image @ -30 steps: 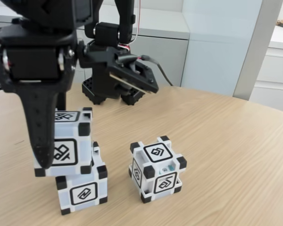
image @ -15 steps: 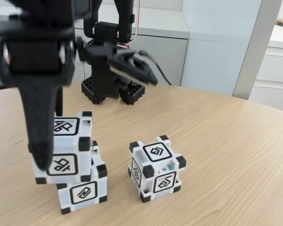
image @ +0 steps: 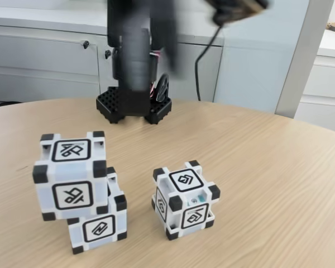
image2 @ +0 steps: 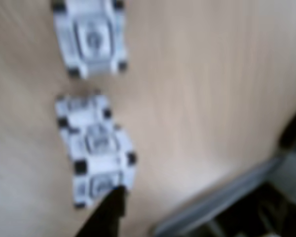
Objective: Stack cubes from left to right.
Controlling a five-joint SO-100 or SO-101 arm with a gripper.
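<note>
Lifted clear since a second ago, the arm (image: 138,50) blurs above the table's (image: 268,184) far edge in the fixed view, leaving the upper cube (image: 71,176) resting off-centre on the lower cube (image: 97,226) near the front edge; a third cube (image: 185,200) stands beside, seemingly next to stack. From the wrist view, the stack (image2: 96,148) and lone cube (image2: 90,37) lie below; the hand's (image2: 106,215) state is unclear.

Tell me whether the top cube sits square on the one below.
Not square: the top cube overhangs the lower cube toward the fixed view's left.
</note>
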